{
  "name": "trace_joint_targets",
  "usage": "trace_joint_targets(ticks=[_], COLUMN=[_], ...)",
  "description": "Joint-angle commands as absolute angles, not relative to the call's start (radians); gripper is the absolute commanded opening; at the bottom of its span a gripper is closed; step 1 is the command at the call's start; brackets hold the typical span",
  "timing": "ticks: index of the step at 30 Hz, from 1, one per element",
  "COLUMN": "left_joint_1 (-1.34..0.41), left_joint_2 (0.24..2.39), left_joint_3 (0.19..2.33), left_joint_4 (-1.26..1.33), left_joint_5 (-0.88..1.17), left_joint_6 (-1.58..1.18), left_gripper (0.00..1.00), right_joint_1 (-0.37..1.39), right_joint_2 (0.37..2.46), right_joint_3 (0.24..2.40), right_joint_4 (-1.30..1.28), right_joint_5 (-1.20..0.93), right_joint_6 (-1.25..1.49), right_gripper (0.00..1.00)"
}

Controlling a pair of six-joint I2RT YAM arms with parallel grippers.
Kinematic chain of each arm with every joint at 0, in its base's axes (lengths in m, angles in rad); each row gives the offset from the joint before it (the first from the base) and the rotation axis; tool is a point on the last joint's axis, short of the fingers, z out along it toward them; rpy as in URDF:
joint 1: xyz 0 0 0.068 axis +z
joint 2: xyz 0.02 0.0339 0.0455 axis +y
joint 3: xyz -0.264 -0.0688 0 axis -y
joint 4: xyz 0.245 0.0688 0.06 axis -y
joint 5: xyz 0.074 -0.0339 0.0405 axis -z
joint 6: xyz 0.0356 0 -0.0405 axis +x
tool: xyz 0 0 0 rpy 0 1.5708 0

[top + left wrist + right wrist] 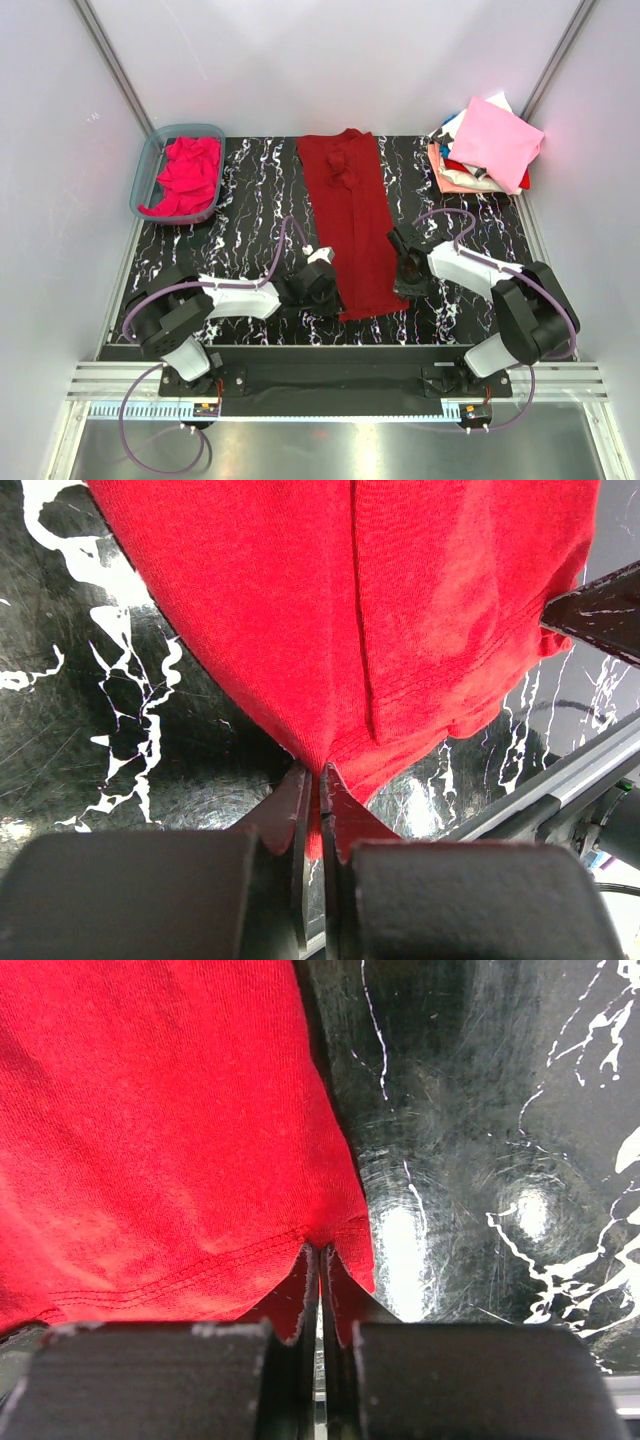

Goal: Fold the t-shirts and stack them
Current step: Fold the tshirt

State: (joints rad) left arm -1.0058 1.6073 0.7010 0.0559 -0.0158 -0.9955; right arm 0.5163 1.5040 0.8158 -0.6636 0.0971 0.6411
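A dark crimson t-shirt (350, 220) lies as a long narrow strip down the middle of the black marbled table, hem toward me. My left gripper (335, 295) is shut on the hem's near-left corner; in the left wrist view the red cloth (350, 610) runs into the closed gripper (320, 777). My right gripper (403, 290) is shut on the near-right corner, with the stitched hem (170, 1270) pinched in the closed gripper (320, 1252). A magenta-pink t-shirt (187, 175) lies crumpled at the back left. A stack of folded t-shirts (490, 145), pale pink on top, sits at the back right.
The magenta shirt sits inside a translucent blue-grey tub (141, 180). White walls close in the table at the back and both sides. An aluminium rail (340, 385) runs along the near edge behind the arm bases.
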Motion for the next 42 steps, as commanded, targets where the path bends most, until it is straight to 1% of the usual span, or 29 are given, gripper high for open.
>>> trace_joint_targets(ticks=[1, 6, 13, 17, 22, 23, 24, 25, 26, 27, 28, 29, 30, 31, 33, 34, 36, 38, 40, 41, 42], left_joint_1=[-1.012, -1.002, -0.991, -0.991, -0.997, -1.002, -1.006, -1.011, -1.018, -1.023, -1.028, -1.032, -1.041, -1.046, -1.06, -1.061, -1.066, -1.068, -1.069, -1.069, -1.069], left_joint_2=[1.606, 1.553, 1.421, 1.373, 1.382, 1.387, 1.387, 1.388, 1.388, 1.384, 1.379, 1.362, 1.35, 1.336, 1.292, 1.276, 1.244, 1.224, 1.224, 1.23, 1.236], left_joint_3=[0.686, 0.667, 0.6, 0.581, 0.557, 0.554, 0.552, 0.549, 0.549, 0.551, 0.552, 0.557, 0.561, 0.575, 0.587, 0.592, 0.592, 0.588, 0.574, 0.569, 0.565], left_joint_4=[0.031, -0.031, -0.126, -0.137, -0.112, -0.107, -0.109, -0.107, -0.109, -0.117, -0.141, -0.158, -0.178, -0.228, -0.271, -0.299, -0.314, -0.328, -0.318, -0.31, -0.299], left_joint_5=[-0.055, -0.098, -0.152, -0.158, -0.13, -0.124, -0.123, -0.12, -0.118, -0.121, -0.126, -0.141, -0.153, -0.17, -0.216, -0.228, -0.248, -0.258, -0.258, -0.256, -0.253], left_joint_6=[-0.974, -0.979, -1.025, -1.046, -1.069, -1.072, -1.077, -1.078, -1.08, -1.083, -1.085, -1.086, -1.085, -1.086, -1.086, -1.086, -1.094, -1.101, -1.109, -1.111, -1.115], left_gripper=[0.0, 0.0, 0.0, 0.0, 0.0, 0.0, 0.0, 0.01, 0.05, 0.07, 0.1, 0.15, 0.42, 0.55, 0.74, 0.77, 0.78, 0.79, 0.79, 0.8, 0.8], right_joint_1=[0.525, 0.525, 0.525, 0.525, 0.541, 0.561, 0.571, 0.577, 0.587, 0.588, 0.589, 0.588, 0.588, 0.588, 0.588, 0.588, 0.588, 0.588, 0.588, 0.588, 0.588], right_joint_2=[1.506, 1.454, 1.272, 1.207, 1.187, 1.186, 1.18, 1.158, 1.141, 1.12, 1.067, 1.036, 1.007, 0.958, 0.917, 0.904, 0.916, 0.975, 1.053, 1.077, 1.097], right_joint_3=[0.856, 0.856, 0.779, 0.71, 0.631, 0.614, 0.606, 0.6, 0.591, 0.586, 0.584, 0.578, 0.58, 0.581, 0.577, 0.575, 0.574, 0.574, 0.577, 0.578, 0.578], right_joint_4=[-0.68, -0.713, -0.721, -0.697, -0.657, -0.654, -0.66, -0.667, -0.679, -0.707, -0.716, -0.719, -0.739, -0.747, -0.738, -0.732, -0.706, -0.684, -0.666, -0.661, -0.638], right_joint_5=[0.146, 0.15, 0.106, 0.052, -0.08, -0.098, -0.126, -0.126, -0.123, -0.111, -0.103, -0.101, -0.08, -0.063, -0.035, -0.031, -0.034, -0.031, -0.028, -0.028, -0.032], right_joint_6=[0.638, 0.655, 0.73, 0.768, 0.778, 0.776, 0.781, 0.782, 0.787, 0.798, 0.807, 0.814, 0.834, 0.848, 0.871, 0.876, 0.877, 0.874, 0.861, 0.859, 0.854], right_gripper=[0.0, 0.0, 0.0, 0.0, 0.0, 0.06, 0.32, 0.47, 0.56, 0.68, 0.74, 0.77, 0.78, 0.81, 0.82, 0.81, 0.79, 0.75, 0.72, 0.66, 0.64])
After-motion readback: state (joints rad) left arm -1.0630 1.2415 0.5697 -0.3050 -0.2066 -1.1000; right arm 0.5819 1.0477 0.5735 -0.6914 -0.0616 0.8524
